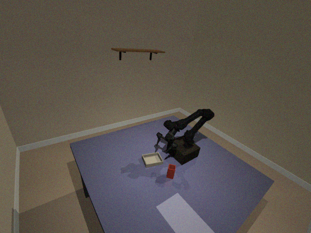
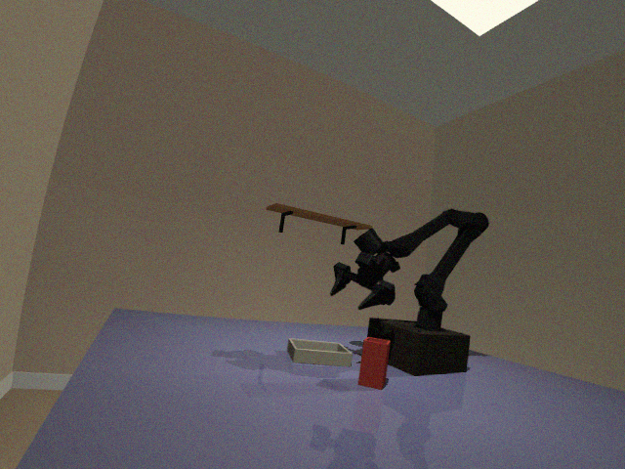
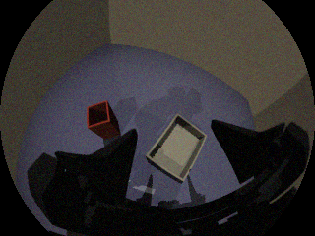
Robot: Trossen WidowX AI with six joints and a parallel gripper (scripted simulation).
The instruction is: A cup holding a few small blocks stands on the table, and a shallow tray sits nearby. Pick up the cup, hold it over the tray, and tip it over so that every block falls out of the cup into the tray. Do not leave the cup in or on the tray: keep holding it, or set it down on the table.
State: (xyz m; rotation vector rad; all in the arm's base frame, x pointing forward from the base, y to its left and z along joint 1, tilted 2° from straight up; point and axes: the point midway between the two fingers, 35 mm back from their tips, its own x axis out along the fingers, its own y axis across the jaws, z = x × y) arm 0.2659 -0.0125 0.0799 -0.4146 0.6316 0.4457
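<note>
Wrist view, and right up close are the two dark, pointed fingers of my black gripper (image 1: 160, 155) (image 2: 346, 301) (image 3: 173, 126), spread wide with nothing between them. I'm in the air here, fingertips angled down and touching neither of the task's things.

Just past the tips, there's the shallow, cream-coloured rectangular tray (image 1: 153, 164) (image 2: 322, 358) (image 3: 165, 168), framed between my fingers in this view. It sits flat, its open side up, and its pale floor shows no blocks. Over toward the picture's left stands the tall, square-sided red cup (image 1: 170, 172) (image 2: 374, 364) (image 3: 107, 124), upright on the blue-violet table (image 1: 125, 140) (image 2: 176, 404) (image 3: 74, 88), near the tray but apart from it. I can see its open mouth, but it's too dark inside for me to make out the blocks.

Across to the exterior view: my black jointed arm (image 1: 197, 129) (image 2: 451, 257) rises from a dark, boxy base (image 1: 190, 154) (image 2: 438, 353), bends high up and reaches back down to the gripper. Farther off, beyond the table, a brown, narrow wall shelf (image 1: 138, 50) (image 2: 317, 217) sits on two black brackets against the beige wall.
</note>
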